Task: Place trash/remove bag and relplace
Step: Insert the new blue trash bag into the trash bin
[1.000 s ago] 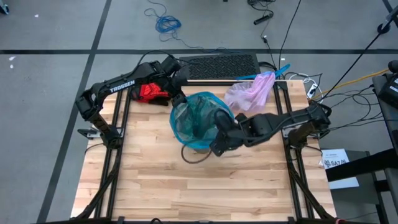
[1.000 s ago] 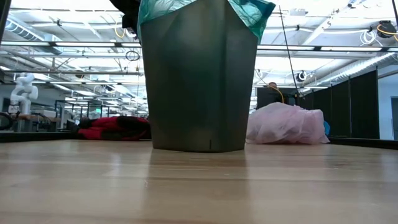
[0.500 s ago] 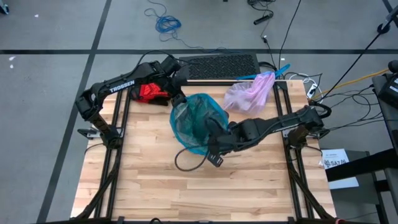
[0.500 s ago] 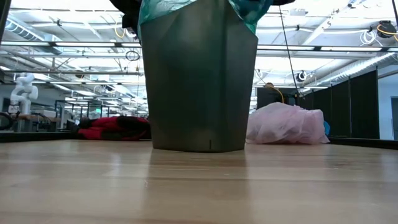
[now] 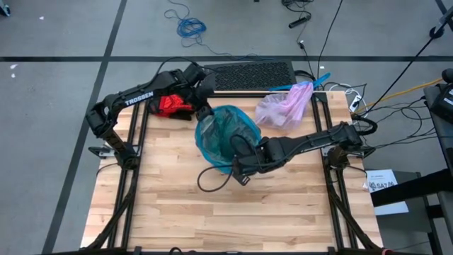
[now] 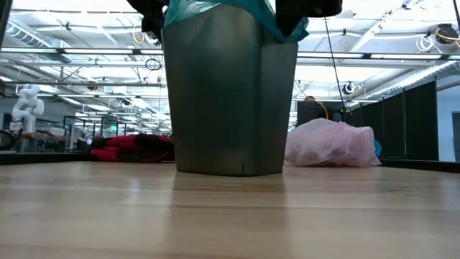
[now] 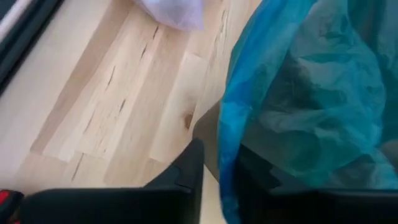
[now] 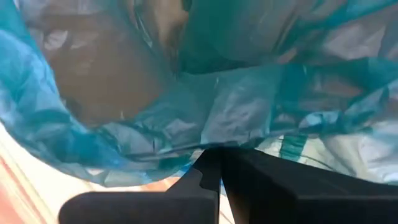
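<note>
At the near rim of the grey bin (image 6: pixel 230 93), the right gripper (image 5: pixel 239 159) is fully closed on the teal liner (image 5: pixel 225 134). The film is thin, light, slippery and tear-prone; grasp it at the folded rim edge. On the far rim, the left gripper (image 5: pixel 207 113) straddles the liner edge, part-closed. Beyond, the pink bag (image 5: pixel 284 106) lies tied on the table (image 5: pixel 177 212).

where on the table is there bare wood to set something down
The near half of the table, in front of the bin with the teal bag, is bare. The far edge is crowded: red glove far left, pink bag far right, both grippers at the bin's rim.
</note>
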